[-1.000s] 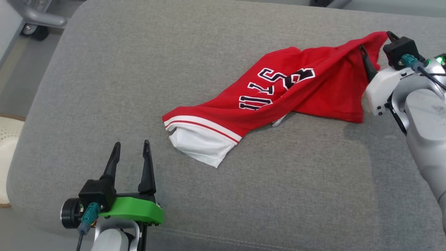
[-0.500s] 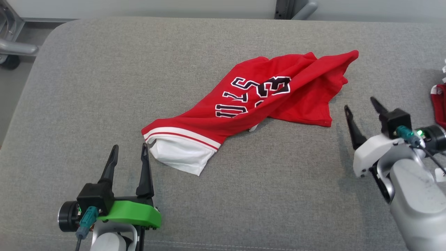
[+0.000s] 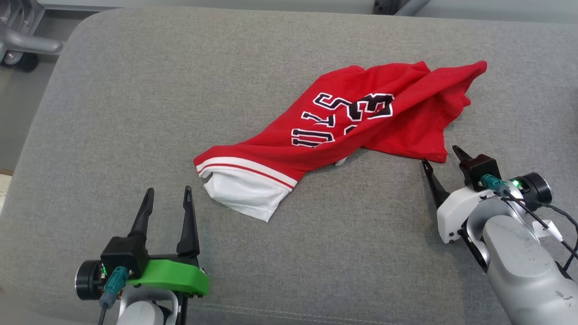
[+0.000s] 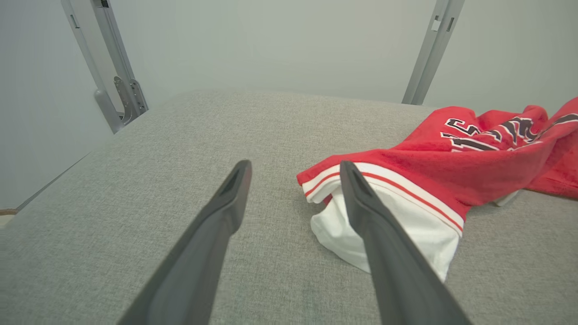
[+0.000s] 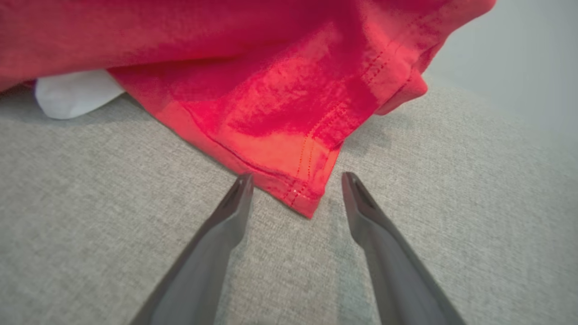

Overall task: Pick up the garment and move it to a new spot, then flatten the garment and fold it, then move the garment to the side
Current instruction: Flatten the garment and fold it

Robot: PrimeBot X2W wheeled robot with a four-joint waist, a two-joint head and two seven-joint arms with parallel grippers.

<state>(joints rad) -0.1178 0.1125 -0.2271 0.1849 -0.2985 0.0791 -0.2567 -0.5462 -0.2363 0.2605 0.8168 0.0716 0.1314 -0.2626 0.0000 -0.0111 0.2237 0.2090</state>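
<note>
**Head view.** You see the crumpled red fabric jersey (image 3: 361, 122) with black-and-white lettering. It lies right of centre on the broad grey upholstered cushion (image 3: 135, 113), and its white-banded end (image 3: 246, 192) points toward your left gripper (image 3: 168, 189). That gripper stands near the cushion's front edge, just short of the white end, with its jaws spread wide and nothing between them. Your right gripper (image 3: 440, 155) sits at the jersey's near right corner, its jaws likewise fully apart and gripping nothing. **Right wrist view.** Here you get detail the head view is too coarse to give. The stitched red hem corner (image 5: 302, 198) lies flat on the cushion between the two dark fingertips (image 5: 239, 189); you cannot tell whether they touch it. A white scrap (image 5: 72, 92) peeks from under the red fold. **Left wrist view.** This adds two grey metal uprights (image 4: 431, 49) behind the cushion, against a pale wall (image 4: 271, 40). It also shows the white-banded end partly behind one finger.
</note>
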